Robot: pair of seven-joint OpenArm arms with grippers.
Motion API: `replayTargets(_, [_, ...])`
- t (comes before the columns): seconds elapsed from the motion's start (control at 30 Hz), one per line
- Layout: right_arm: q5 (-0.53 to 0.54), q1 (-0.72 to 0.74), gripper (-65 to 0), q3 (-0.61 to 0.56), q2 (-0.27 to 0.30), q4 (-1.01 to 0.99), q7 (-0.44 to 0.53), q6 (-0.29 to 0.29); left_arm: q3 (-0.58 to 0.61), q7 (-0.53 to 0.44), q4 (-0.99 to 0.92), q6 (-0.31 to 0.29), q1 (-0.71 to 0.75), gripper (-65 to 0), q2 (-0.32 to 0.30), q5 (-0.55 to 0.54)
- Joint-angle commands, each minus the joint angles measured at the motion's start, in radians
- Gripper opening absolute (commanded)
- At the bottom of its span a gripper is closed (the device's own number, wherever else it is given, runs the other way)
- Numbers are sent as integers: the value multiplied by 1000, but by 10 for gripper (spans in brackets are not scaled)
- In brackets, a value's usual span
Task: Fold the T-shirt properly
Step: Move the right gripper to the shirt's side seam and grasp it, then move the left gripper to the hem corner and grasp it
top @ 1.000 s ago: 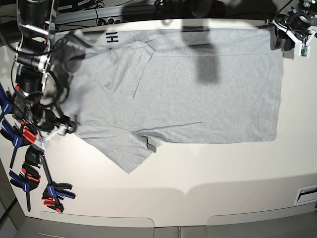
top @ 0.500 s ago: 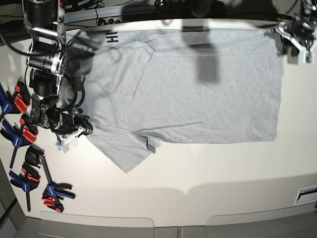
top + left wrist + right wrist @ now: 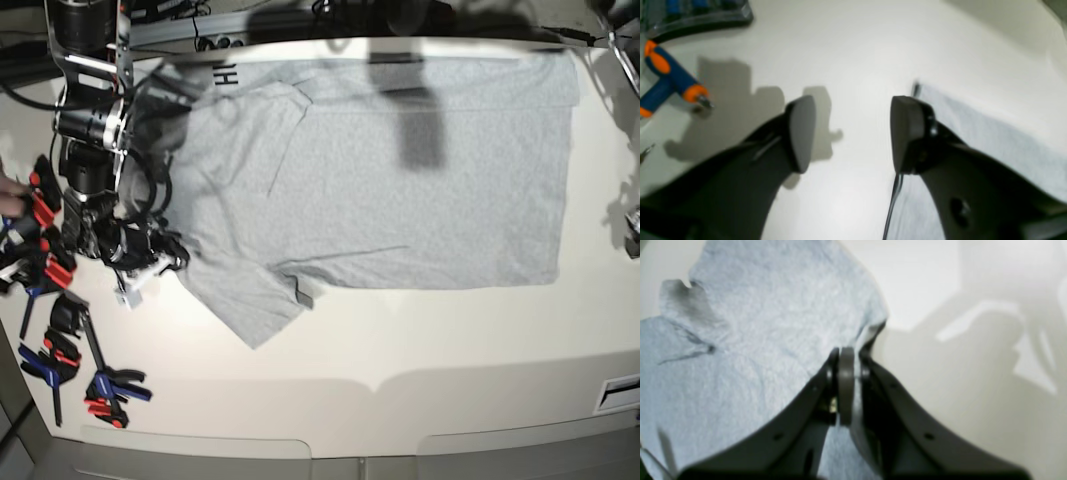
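Observation:
The light grey T-shirt (image 3: pixel 400 170) lies spread on the white table (image 3: pixel 400 350), with black lettering (image 3: pixel 225 72) at its far left top edge. One sleeve (image 3: pixel 255 305) points toward the front. My right gripper (image 3: pixel 168 257) is at the shirt's left edge. In the right wrist view it (image 3: pixel 845 355) is shut on a raised fold of the T-shirt (image 3: pixel 756 340). My left gripper (image 3: pixel 850 130) is open and empty over bare table, with the T-shirt's edge (image 3: pixel 990 140) just to its right. It is not clearly seen in the base view.
Several blue and red clamps (image 3: pixel 60 350) line the table's left edge beside my right arm (image 3: pixel 90 150). A blue and orange T-handled tool lies to the left in the left wrist view. The table's front edge (image 3: pixel 350 440) is stepped.
My left gripper has left the shirt's top right corner and moved off to the right; that corner now lies flat. My right gripper moved right to the shirt's left edge and stayed there.

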Motion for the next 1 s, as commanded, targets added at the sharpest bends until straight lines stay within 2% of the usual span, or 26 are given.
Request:
replayTargets(0.0, [-16,21,-650,-2,13,8,-8,-4,-6,-15,-39,-7,-55,-315,-39,-14])
replayTargets(0.13, [-16,21,-650,-2,13,8,-8,-4,-4,-6,-282,-10,-197,-315,-76,-54])
replayTargets(0.37, [-16,21,-650,-2,13,8,-13,-4,-4,3,-636,-87,-329,-315,-71,-70])
replayTargets(0.4, [-16,21,-650,-2,13,8,-13,-4,-4,5,-658,-102,-341,-315,-68,-70])
replayTargets(0.87, [-16,21,-650,-2,13,8,-19,-4,-4,74,-666,-102,-345,-329,-52,-74])
replayTargets(0.97, [-16,21,-650,-2,13,8,-20,-4,-4,94,-665,-122,-348,-329,-43,-73])
